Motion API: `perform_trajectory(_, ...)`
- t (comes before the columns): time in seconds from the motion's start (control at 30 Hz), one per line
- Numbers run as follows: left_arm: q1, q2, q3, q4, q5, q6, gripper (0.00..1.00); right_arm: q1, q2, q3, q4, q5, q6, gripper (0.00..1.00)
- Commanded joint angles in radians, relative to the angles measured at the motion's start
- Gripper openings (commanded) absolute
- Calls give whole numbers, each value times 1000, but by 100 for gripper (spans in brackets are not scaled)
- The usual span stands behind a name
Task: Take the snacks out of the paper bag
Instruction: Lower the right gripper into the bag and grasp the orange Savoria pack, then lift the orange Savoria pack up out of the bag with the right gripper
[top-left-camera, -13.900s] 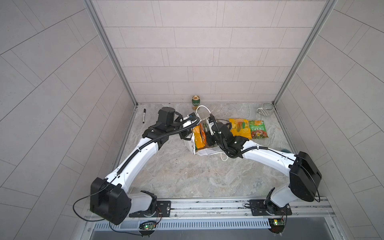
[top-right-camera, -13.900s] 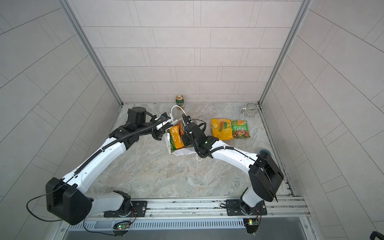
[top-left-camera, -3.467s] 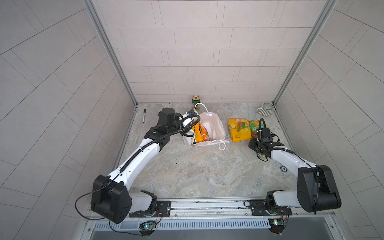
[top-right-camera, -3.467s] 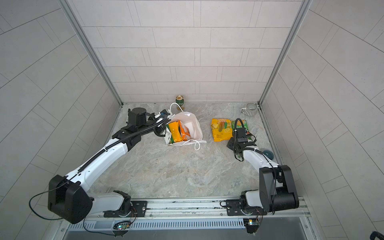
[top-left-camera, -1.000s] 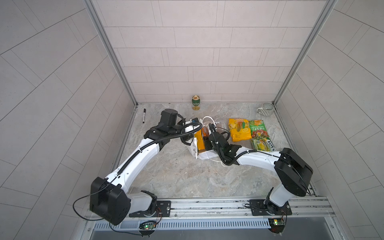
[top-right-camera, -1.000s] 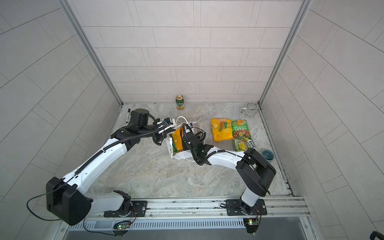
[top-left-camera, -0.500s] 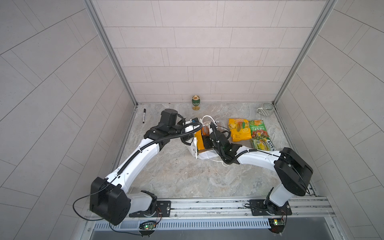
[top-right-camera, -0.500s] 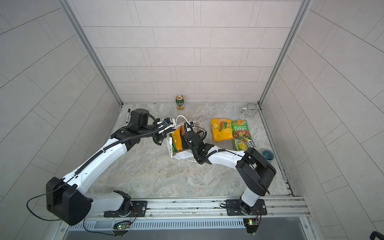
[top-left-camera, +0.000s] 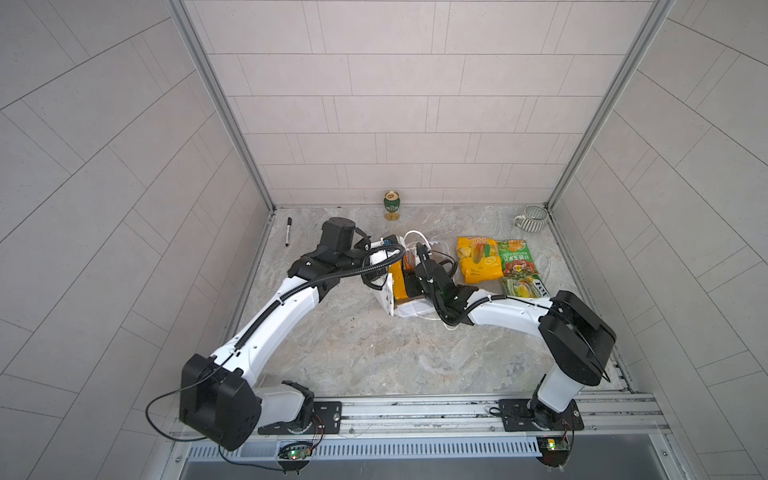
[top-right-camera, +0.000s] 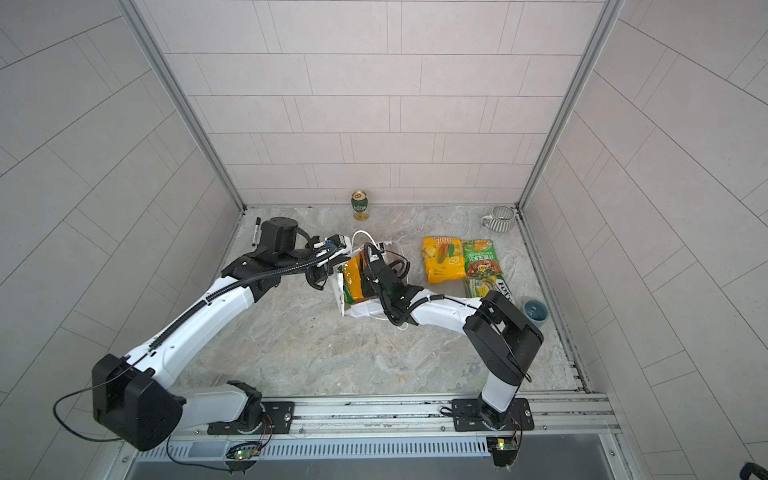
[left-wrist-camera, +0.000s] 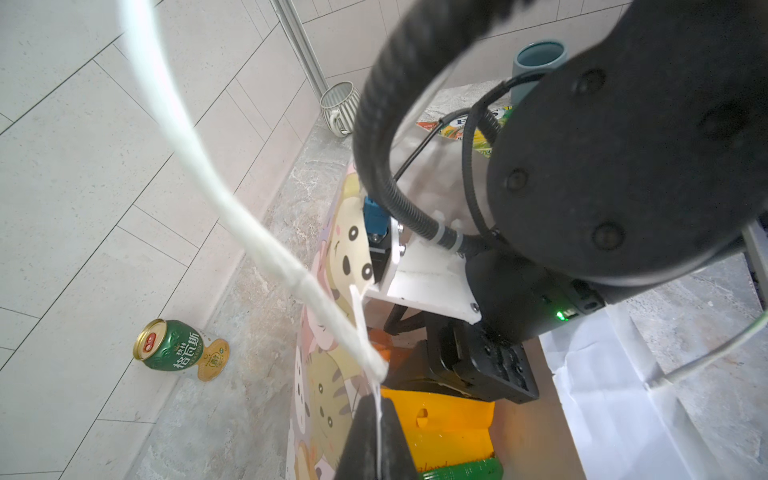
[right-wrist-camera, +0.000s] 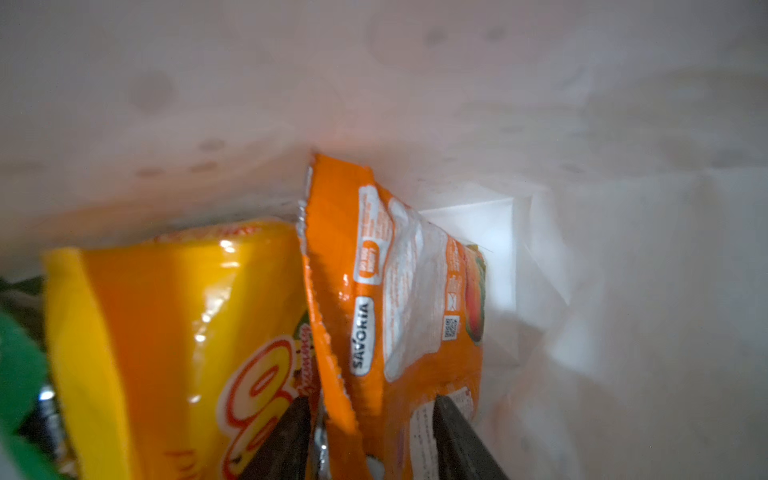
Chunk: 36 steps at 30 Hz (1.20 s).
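Right wrist view has me inside the paper bag (top-left-camera: 405, 309), mid-desk. The right gripper (right-wrist-camera: 370, 444) has its jaws apart astride the near end of an orange packet (right-wrist-camera: 415, 299); whether they're pinching it, I can't tell. That packet runs lengthwise straight away from the gripper toward the bag's bottom, with a yellow packet (right-wrist-camera: 166, 332) pressed alongside. Left gripper (left-wrist-camera: 376, 440) is clenched on the bag's rim. Three snacks (top-left-camera: 478, 262) lie out near the desk's right edge. My call: close, then draw straight back along that axis.
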<state>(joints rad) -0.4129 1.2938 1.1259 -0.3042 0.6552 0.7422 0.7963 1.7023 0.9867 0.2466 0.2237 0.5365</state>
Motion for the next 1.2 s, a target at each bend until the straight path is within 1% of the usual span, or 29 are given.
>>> perform_trajectory(0.0,-7,-21,-3,14,23,17,0,-3,19,36,-68,87,23,41)
perform_trajectory(0.03,-7,-22,-2,16,23,17,0,-5,20,38,-78,96,25,37)
perform_trajectory(0.1,-7,-21,-3,16,22,17,0,-14,10,33,-82,97,38,26)
perform_trajectory(0.27,-7,-20,-3,16,19,17,0,-20,-15,20,-90,103,33,8)
perform_trajectory(0.4,-7,-17,-3,17,17,16,0,-28,-28,15,-94,94,28,1)
perform_trajectory(0.57,-7,-17,-3,19,9,16,0,-29,-58,20,-103,57,9,0)
perform_trajectory(0.73,-7,-15,-4,20,0,18,0,-29,-109,18,-108,7,-48,0)
perform_trajectory(1.0,-7,-11,-3,17,-6,20,0,-28,-257,-40,-123,-37,-108,0)
perform_trajectory(1.17,-8,-12,0,10,-11,19,0,-29,-353,-75,-140,-97,-153,0)
